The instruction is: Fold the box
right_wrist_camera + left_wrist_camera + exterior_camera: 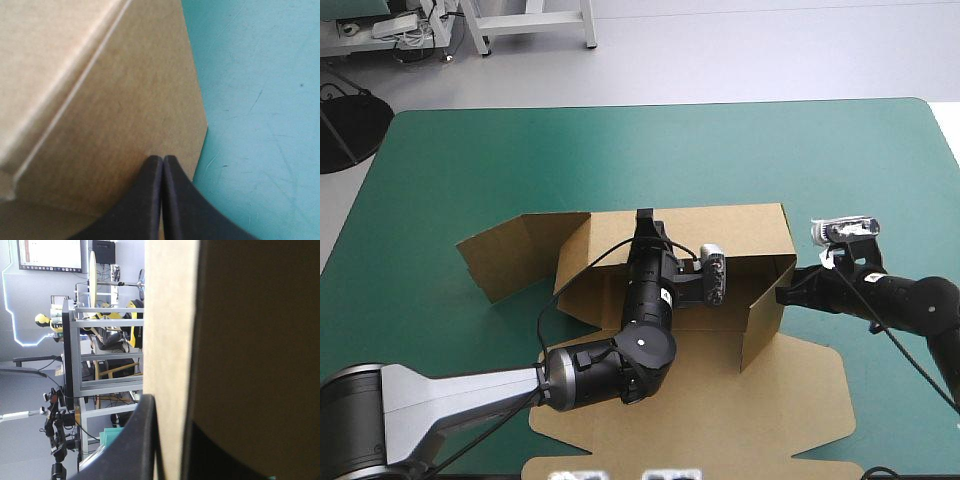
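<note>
Teal-green cover (470, 150) flat and matte, broad margins showing beyond and to both sides. Mid-table, brown box (720, 232): far and right walls raised, lid flat toward near edge. Light, stiff board, probably springy at creases; best gripped at free wall edges. Apparently pinching far wall, left gripper (646, 220); pressed together, tip against right wall, right gripper (786, 296).

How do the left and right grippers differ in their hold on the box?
The left gripper is shut on the box at its far wall, board between its fingers; the right gripper is shut empty, tips at the right wall. The left gripper reaches from inside the box; the right gripper comes from outside. Both meet raised walls.
</note>
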Tool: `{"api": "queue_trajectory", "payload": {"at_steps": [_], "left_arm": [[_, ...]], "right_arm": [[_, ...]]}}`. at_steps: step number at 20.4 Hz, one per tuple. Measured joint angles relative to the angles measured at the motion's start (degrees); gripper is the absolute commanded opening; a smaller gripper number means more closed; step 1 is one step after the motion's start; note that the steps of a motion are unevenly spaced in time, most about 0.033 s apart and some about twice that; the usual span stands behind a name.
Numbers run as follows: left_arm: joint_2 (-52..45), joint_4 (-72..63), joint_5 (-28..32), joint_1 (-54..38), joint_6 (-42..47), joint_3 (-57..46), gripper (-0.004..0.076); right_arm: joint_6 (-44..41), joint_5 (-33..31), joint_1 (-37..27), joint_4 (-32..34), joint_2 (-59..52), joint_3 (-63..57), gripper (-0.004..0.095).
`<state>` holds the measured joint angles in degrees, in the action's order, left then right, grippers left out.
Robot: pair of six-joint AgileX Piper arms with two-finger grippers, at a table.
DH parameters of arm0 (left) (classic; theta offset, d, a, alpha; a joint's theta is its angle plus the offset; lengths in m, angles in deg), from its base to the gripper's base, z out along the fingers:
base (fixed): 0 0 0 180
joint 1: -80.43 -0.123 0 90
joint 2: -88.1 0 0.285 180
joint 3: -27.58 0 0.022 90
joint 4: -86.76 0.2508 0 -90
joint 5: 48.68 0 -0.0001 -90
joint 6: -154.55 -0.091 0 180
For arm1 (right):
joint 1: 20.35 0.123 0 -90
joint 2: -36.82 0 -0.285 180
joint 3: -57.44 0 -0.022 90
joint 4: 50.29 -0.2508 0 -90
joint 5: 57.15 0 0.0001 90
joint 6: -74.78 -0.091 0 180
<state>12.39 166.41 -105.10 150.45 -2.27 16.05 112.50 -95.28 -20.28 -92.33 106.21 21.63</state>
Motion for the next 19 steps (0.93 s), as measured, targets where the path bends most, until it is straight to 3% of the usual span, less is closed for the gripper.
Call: {"api": "queue_trajectory", "payload": {"at_steps": [5, 7, 9, 11, 17, 19], "left_arm": [[0.11, 0.00, 0.00, 0.00, 0.00, 0.15, -0.0009], [0.11, 0.00, 0.00, 0.00, 0.00, 0.15, -0.0009], [0.11, 0.00, 0.00, 0.00, 0.00, 0.15, -0.0009], [0.11, 0.00, -0.06, 0.00, 0.00, 0.17, -0.0008], [0.11, 0.00, -0.12, 0.00, 0.00, 0.17, -0.0009], [0.11, -0.06, -0.12, 0.00, 0.00, 0.17, -0.0009]], "right_arm": [[10.91, 2.47, 0.00, -1.30, -1.84, -3.89, 0.0012], [14.19, 2.47, 0.00, -1.01, -1.85, -3.93, 0.0148], [15.15, 2.47, 0.00, 0.36, -1.96, -3.93, 0.0386], [16.99, 1.67, -0.07, 2.48, -2.06, -3.93, 0.0454], [20.74, -0.37, -0.09, 4.90, -2.30, -3.93, 0.0455], [20.73, -3.62, -0.09, 5.08, -2.30, -3.88, 0.0455]]}}
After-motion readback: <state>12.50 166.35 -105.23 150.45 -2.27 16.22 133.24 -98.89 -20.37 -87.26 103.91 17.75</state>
